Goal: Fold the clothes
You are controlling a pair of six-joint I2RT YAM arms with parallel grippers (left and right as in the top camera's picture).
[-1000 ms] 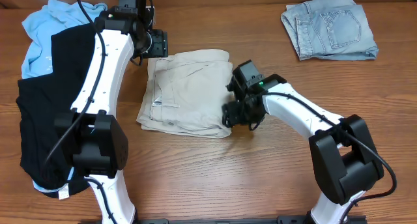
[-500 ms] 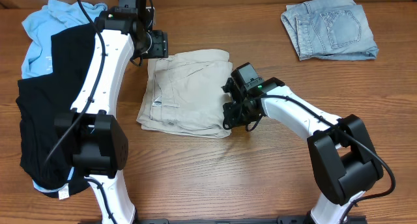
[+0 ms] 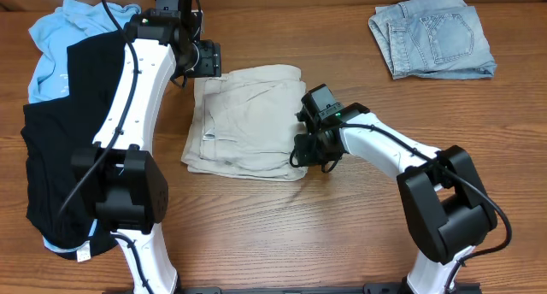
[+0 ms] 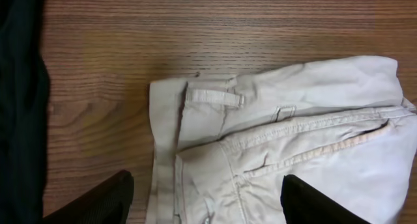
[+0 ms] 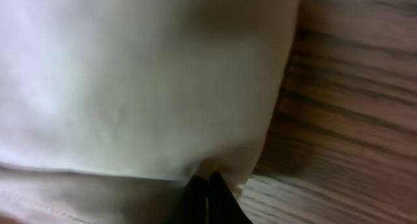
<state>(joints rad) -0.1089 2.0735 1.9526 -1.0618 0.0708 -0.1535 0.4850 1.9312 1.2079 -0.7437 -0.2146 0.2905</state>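
Right gripper point(image 5: 208, 188) pinches the khaki shorts point(image 3: 244, 123) by their edge.
Left gripper point(image 4: 207, 196) hangs released, fingers point(image 4: 98, 201) spread; the waistband point(image 4: 166, 139) lies between them, wooden table point(image 4: 195, 28) beyond.

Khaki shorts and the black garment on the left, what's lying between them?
In the overhead view, the left arm stretches over the gap between the khaki shorts and the black garment. Beneath it only bare wooden table shows.
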